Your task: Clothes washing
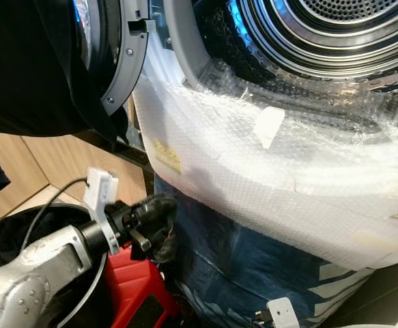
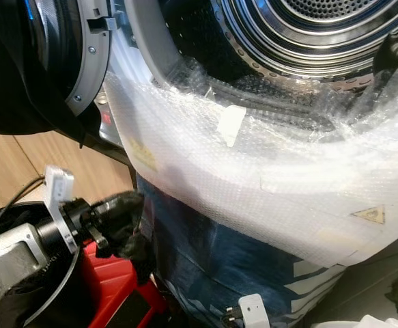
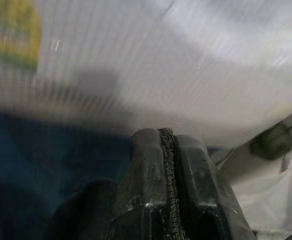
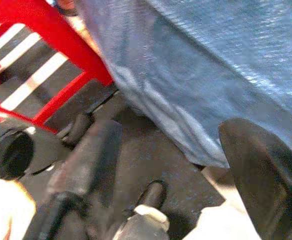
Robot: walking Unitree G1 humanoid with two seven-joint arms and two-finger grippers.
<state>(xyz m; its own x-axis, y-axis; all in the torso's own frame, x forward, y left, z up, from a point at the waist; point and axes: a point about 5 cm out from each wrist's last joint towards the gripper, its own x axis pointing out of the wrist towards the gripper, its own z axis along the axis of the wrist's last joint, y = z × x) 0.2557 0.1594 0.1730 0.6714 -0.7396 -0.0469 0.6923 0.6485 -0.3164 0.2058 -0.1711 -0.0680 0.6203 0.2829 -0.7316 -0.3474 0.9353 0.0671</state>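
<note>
The washing machine's steel drum (image 1: 335,27) stands open at the upper right, its door (image 1: 127,61) swung out to the left. Bubble wrap (image 1: 253,171) covers the machine's front below the opening, and blue wrapping (image 1: 239,260) covers the lower part. My left gripper (image 1: 163,208) is low at the left, just in front of the blue wrapping. Its fingers (image 3: 151,165) are pressed together with a strip of dark, fuzzy material visible between them. My right gripper (image 4: 176,145) is down near the floor beside the blue wrapping (image 4: 226,60), fingers wide apart and empty.
A red crate (image 1: 134,294) sits under the left arm, also seen as the red frame (image 4: 40,30). A round black basket with dark clothes (image 1: 7,239) is at the lower left. Wooden panelling (image 1: 41,164) runs behind it. A white wrist mount (image 1: 280,313) shows at the bottom.
</note>
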